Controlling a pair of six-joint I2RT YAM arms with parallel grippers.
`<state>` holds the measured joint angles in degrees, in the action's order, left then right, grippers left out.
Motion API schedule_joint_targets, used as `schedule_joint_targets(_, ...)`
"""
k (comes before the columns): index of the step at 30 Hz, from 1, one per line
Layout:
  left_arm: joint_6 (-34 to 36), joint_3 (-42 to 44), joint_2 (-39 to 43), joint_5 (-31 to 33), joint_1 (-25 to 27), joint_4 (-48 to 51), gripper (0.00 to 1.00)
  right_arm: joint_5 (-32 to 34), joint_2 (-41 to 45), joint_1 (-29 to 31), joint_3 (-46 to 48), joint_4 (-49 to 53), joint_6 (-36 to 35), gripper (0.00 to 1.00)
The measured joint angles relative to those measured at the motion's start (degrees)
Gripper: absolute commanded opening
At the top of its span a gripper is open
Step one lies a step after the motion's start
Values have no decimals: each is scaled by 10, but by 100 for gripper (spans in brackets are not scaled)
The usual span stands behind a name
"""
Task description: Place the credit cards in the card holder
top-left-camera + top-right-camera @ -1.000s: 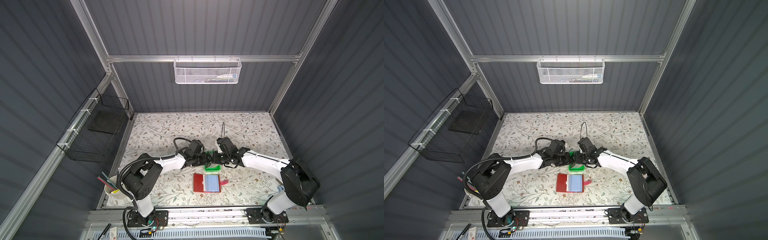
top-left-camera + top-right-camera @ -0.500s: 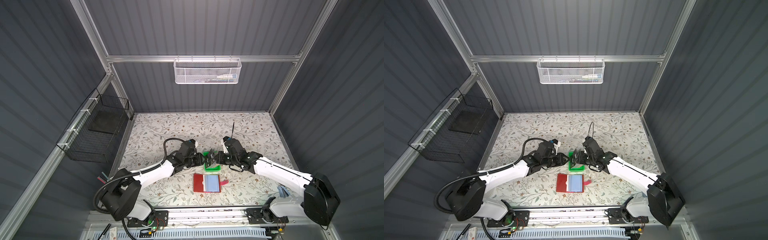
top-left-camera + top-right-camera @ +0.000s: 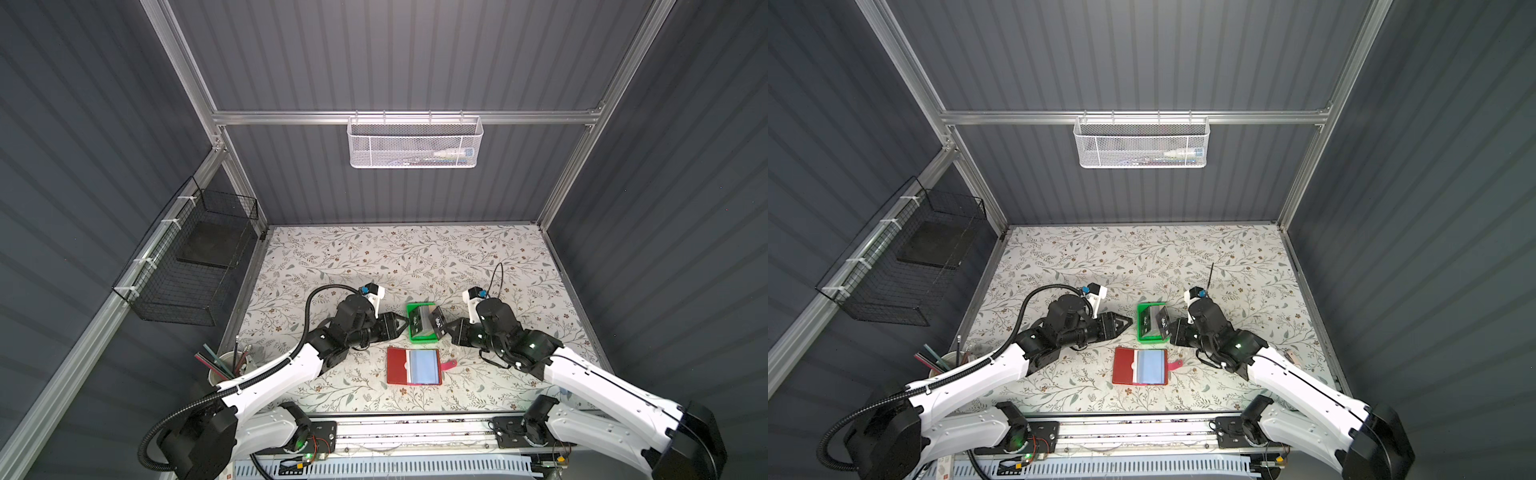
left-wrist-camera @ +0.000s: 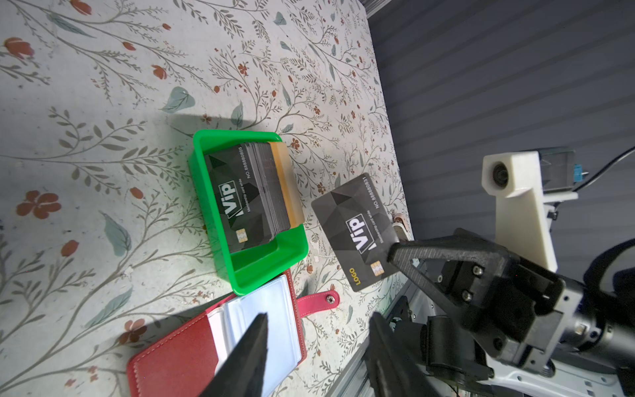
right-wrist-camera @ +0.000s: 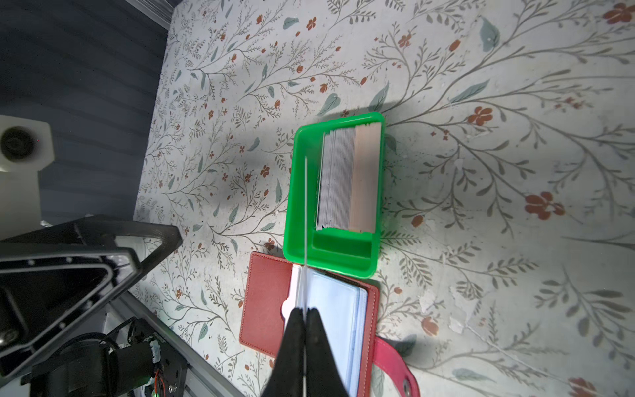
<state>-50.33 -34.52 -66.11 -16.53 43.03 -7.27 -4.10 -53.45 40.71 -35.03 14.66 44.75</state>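
Both top views show a black "Vip" credit card (image 3: 437,321) (image 3: 1162,321) held in the air over the right side of the green tray (image 3: 420,338); my right gripper (image 3: 444,326) is shut on it. The right wrist view has this card (image 5: 305,206) edge-on between the closed fingertips of the right gripper (image 5: 304,312). A stack of credit cards (image 4: 247,196) (image 5: 350,178) stands in the tray. The red card holder (image 3: 397,365) (image 4: 171,364) lies open in front of the tray, its clear sleeves up. My left gripper (image 3: 400,326) (image 4: 318,330) is open and empty, left of the tray.
A cup of pens (image 3: 226,368) stands at the table's front left corner. A black wire basket (image 3: 187,266) hangs on the left wall and a white mesh basket (image 3: 413,143) on the rear rail. The metal front rail (image 3: 415,432) runs in front of the card holder.
The two grippers met over the tray a second ago. My left gripper has opened and drawn back to the left. The right one has pulled right, keeping the card.
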Motion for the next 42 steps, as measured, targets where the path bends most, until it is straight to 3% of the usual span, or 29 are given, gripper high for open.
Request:
schedule_joint_targets(5, -39, 37, 12, -7, 0, -28, 64, -1, 64, 1, 23, -3, 21, 0)
schedule_joint_targets(9, -57, 54, 30, -9, 1, -51, 64, -6, 99, 2, 45, -11, 42, 0)
schedule_joint_targets(14, -68, 64, 44, -12, 2, -96, 55, -21, 125, 3, 76, -40, 72, 0)
schedule_joint_targets(37, -102, 102, 25, -29, 32, -271, 45, -111, 147, 3, 143, -271, 181, 0)
schedule_joint_targets(42, -130, 102, -7, -42, 36, -308, 36, -117, 147, 3, 151, -297, 193, 0)
